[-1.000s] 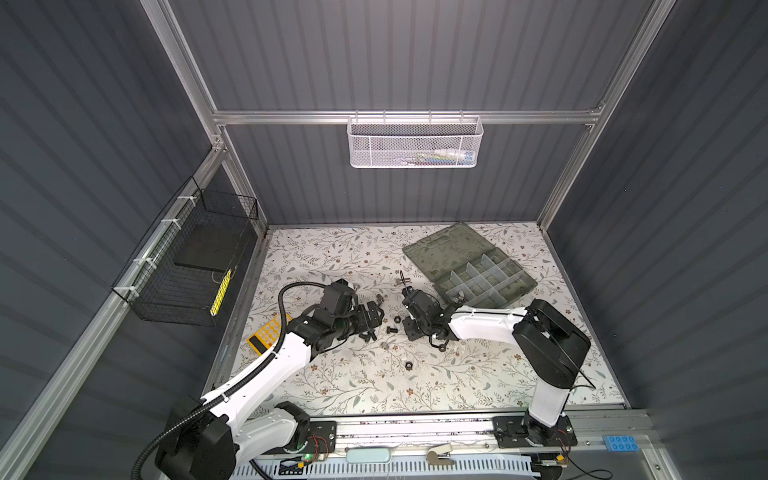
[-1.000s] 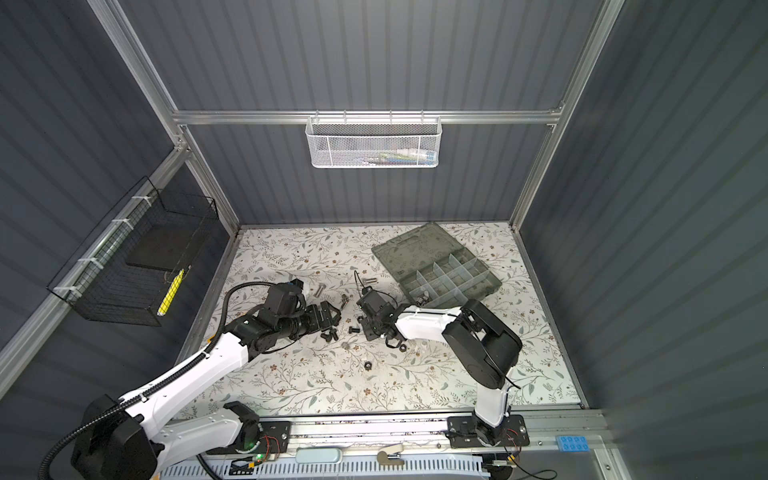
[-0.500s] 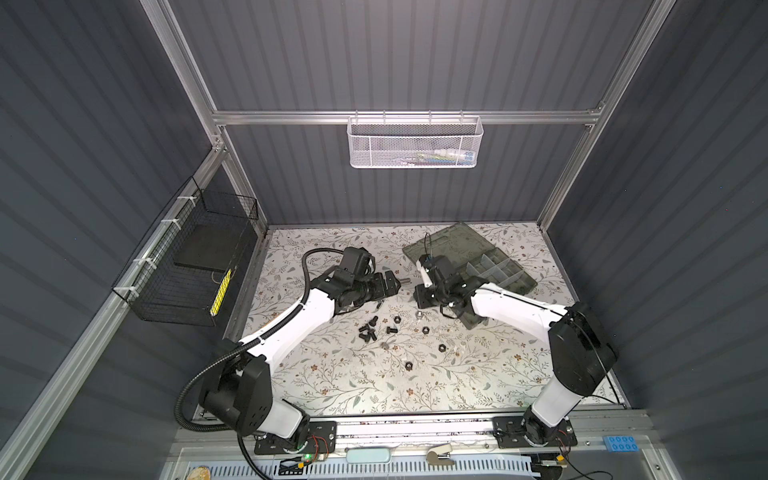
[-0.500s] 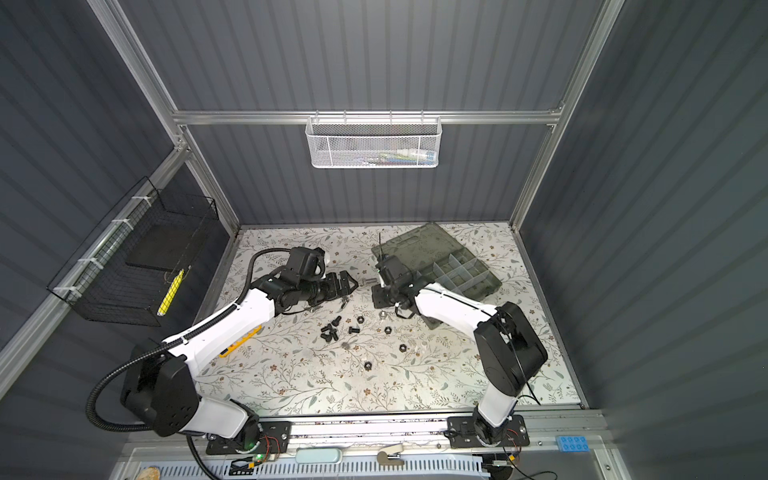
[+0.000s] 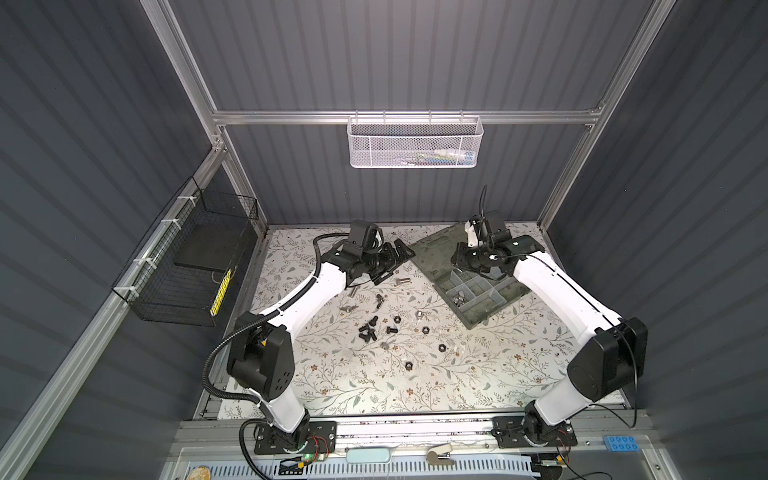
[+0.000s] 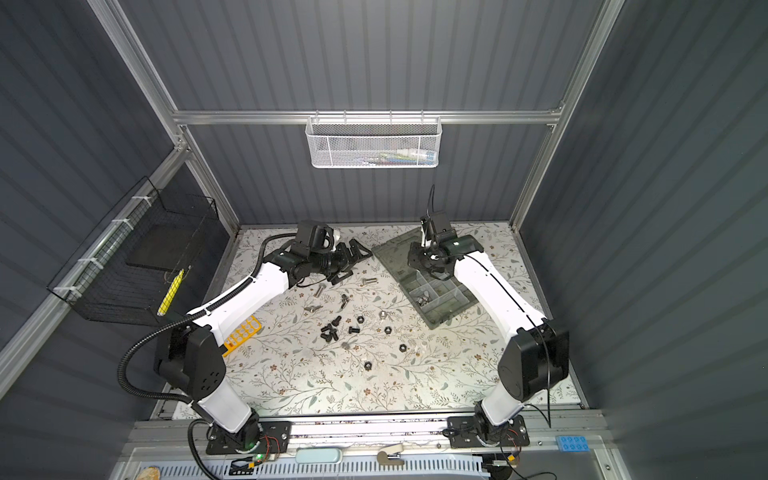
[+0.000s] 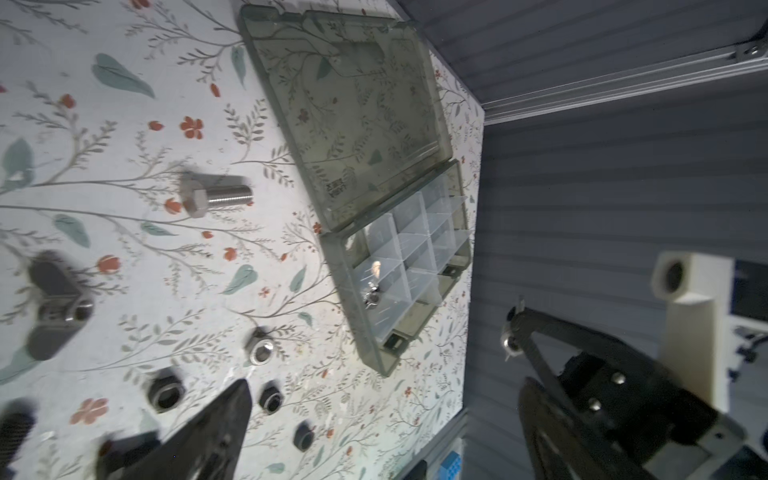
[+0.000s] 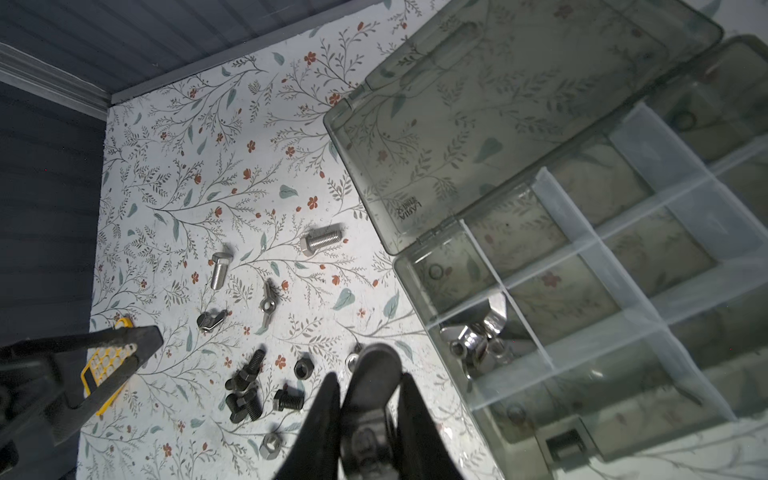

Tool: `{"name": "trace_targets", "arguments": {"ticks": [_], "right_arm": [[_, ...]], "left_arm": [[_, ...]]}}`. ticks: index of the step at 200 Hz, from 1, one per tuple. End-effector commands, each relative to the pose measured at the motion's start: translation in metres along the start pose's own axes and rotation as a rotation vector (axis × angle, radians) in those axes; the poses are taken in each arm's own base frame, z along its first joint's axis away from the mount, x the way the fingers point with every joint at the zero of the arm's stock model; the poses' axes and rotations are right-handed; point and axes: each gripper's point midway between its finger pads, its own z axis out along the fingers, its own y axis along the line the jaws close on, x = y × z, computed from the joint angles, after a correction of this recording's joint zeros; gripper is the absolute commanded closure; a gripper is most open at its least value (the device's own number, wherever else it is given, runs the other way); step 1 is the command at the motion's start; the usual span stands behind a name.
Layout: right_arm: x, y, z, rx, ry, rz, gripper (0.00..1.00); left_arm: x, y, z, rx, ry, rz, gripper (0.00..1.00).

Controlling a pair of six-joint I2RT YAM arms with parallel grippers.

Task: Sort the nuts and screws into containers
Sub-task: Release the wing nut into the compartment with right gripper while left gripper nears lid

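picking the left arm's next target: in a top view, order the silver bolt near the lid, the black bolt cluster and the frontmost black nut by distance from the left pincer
From the left pincer:
1. silver bolt, just in front of it
2. black bolt cluster, left of centre
3. frontmost black nut, alone, beyond the cluster

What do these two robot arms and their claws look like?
The left arm and right arm have white shells with black joints. A ribbed black hose runs along the left one; a thin black cable trails the right. The left claw and right claw each have two tapered black fingers.
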Motion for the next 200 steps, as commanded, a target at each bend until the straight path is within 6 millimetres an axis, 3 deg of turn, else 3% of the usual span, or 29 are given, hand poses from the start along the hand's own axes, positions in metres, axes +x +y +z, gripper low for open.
{"name": "trace_targets", "arguments": {"ticks": [1,22,95,161,200], "right_arm": [[0.018,-0.016,0.005,0.029,0.083,0.052,0.91],[0.024,-0.027,0.019,0.039,0.110,0.083,0.91],[0.039,-0.042,0.056,0.061,0.173,0.101,0.92],[0.064,-0.060,0.084,0.085,0.246,0.147,0.92],[0.068,-0.069,0.093,0.092,0.279,0.195,0.90]], "left_arm": [[-0.005,-0.037,-0.001,0.092,0.063,-0.003,0.00],[-0.010,-0.051,0.006,0.124,0.093,0.008,0.00],[-0.028,-0.065,0.017,0.113,0.121,0.043,0.00],[-0.044,-0.052,0.021,0.110,0.126,0.027,0.00],[-0.051,-0.048,0.022,0.097,0.128,0.041,0.00]]}}
